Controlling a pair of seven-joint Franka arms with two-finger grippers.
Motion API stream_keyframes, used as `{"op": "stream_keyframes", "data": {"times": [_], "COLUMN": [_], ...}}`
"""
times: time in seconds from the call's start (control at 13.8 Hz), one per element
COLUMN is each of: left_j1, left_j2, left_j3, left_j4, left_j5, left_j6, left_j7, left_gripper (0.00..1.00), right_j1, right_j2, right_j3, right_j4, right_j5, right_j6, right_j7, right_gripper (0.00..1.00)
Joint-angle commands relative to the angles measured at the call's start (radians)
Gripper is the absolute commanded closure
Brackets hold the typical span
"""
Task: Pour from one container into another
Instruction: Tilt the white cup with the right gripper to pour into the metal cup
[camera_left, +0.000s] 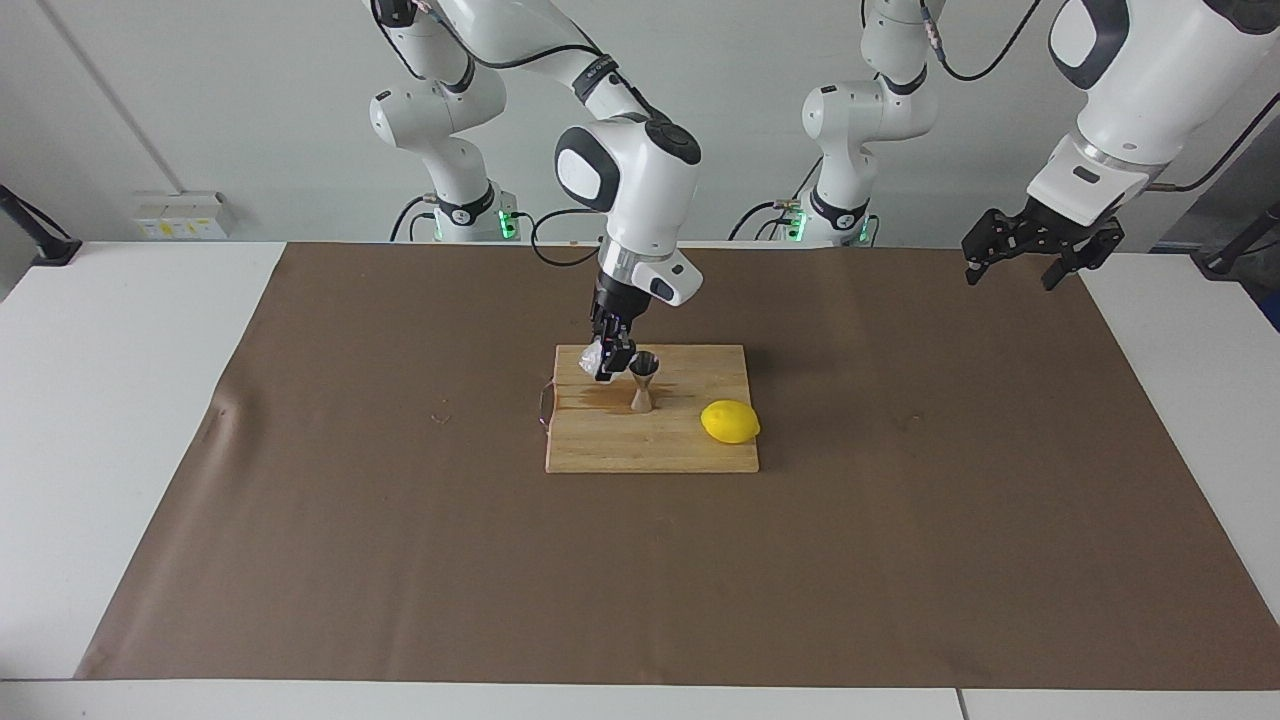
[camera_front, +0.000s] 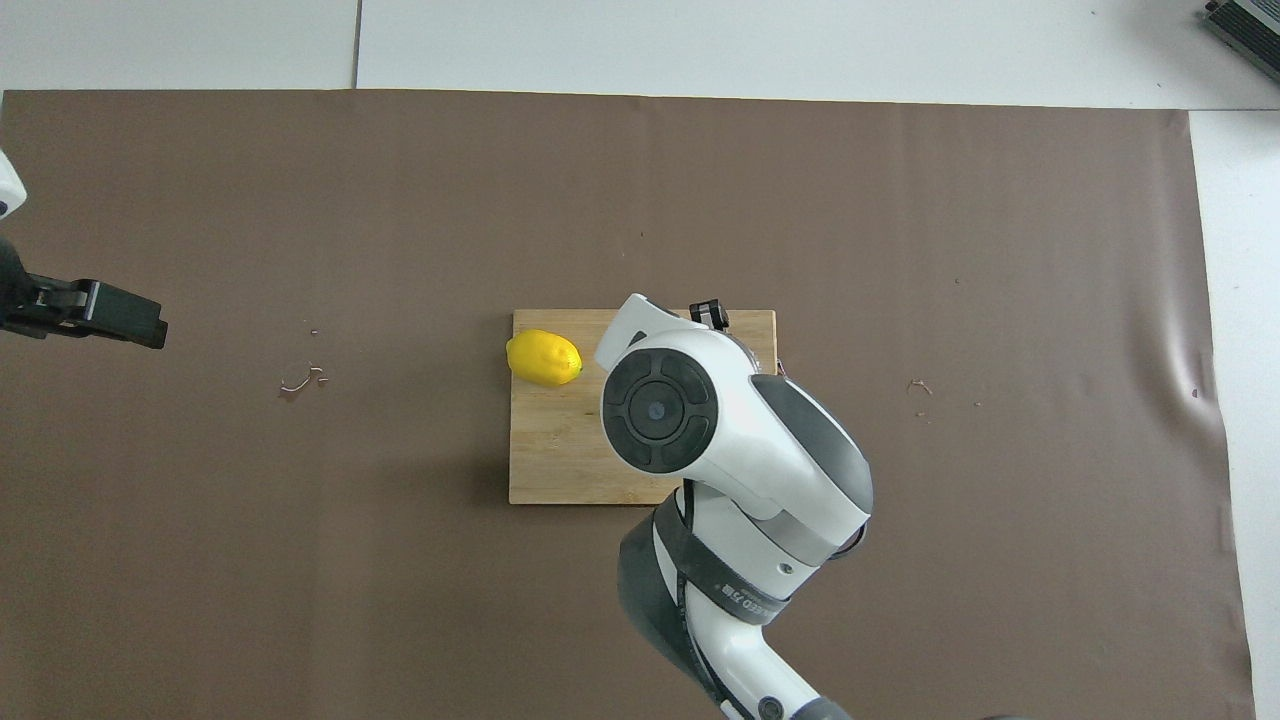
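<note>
We grip the glass cup (camera_left: 592, 355) in our right gripper (camera_left: 612, 362), fingers clenched, tipped at the jigger (camera_left: 643, 381) standing on the board (camera_left: 650, 445): pouring seems underway, setting down remains. Our left gripper (camera_left: 1040, 250) waits, fingers spread.

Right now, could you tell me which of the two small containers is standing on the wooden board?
The silver hourglass-shaped metal jigger stands upright on the wooden cutting board; the whitish textured glass cup is held tilted in the right end effector.
</note>
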Motion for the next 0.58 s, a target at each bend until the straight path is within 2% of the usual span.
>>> {"op": "stream_keyframes", "data": {"times": [0.0, 0.51], "left_j1": [0.007, 0.007], "left_j2": [-0.02, -0.02], "left_j3": [0.0, 0.0], "left_j4": [-0.027, -0.027], "left_j5": [-0.012, -0.012], "left_j6": [0.008, 0.0], "left_j7": [0.0, 0.001], "left_gripper": [0.0, 0.0], "right_j1": [0.018, 0.04], "right_j2": [0.018, 0.021], "right_j3": [0.001, 0.004], "right_j4": [0.029, 0.024], "right_j5": [-0.088, -0.153], "right_j6": [-0.024, -0.024], "right_j7": [0.024, 0.023], "right_gripper": [0.95, 1.0]}}
